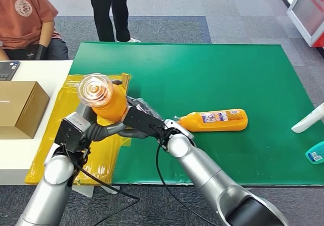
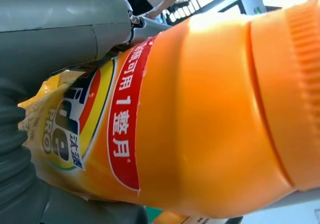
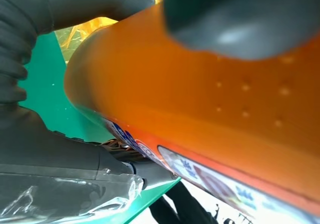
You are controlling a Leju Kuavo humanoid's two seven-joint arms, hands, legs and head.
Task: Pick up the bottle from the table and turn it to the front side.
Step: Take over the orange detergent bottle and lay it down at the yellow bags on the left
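Note:
An orange detergent bottle (image 1: 109, 102) is lifted above the table's left side, its clear cap (image 1: 94, 89) tilted up toward me. My left hand (image 1: 86, 127) holds it from below and my right hand (image 1: 140, 120) grips its lower body. In the left wrist view the bottle (image 2: 196, 114) shows its printed label, with my left hand (image 2: 56, 38) lying along it. The right wrist view has the bottle (image 3: 211, 114) clasped by my right hand (image 3: 56, 149). A second orange bottle (image 1: 215, 120) lies on its side on the green mat (image 1: 198, 69).
A yellow plastic bag (image 1: 61, 135) lies over the mat's left edge. A cardboard box (image 1: 19, 107) sits on the white table (image 1: 23, 155). One person sits at far left, another stands behind the table. White (image 1: 307, 120) and teal (image 1: 315, 152) bottles lie at the right edge.

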